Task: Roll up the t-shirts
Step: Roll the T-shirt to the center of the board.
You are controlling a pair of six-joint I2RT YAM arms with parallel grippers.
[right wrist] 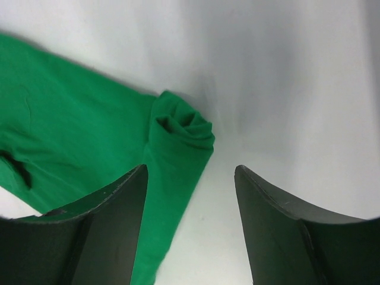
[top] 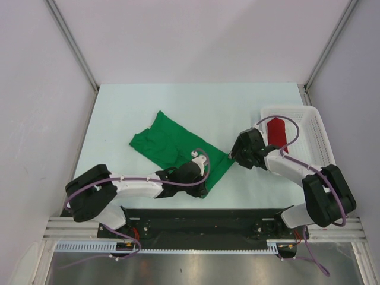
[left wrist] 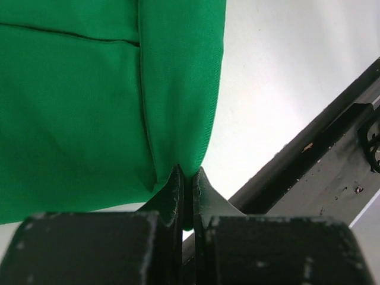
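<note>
The green t-shirt (top: 172, 145) lies folded into a long band across the middle of the table. My left gripper (top: 200, 185) is shut on its near hem corner (left wrist: 189, 160), the cloth pinched between the fingertips. My right gripper (top: 233, 155) hovers open over the shirt's right hem corner (right wrist: 181, 127), where the cloth is curled into a small roll; the edge lies between the fingers (right wrist: 116, 202) and nothing is gripped. The red t-shirt (top: 276, 132) sits as a compact roll in the basket.
A white mesh basket (top: 313, 133) stands at the right edge of the table, beside my right arm. The black base rail (left wrist: 309, 160) runs along the near edge, close behind my left gripper. Grey walls enclose the table.
</note>
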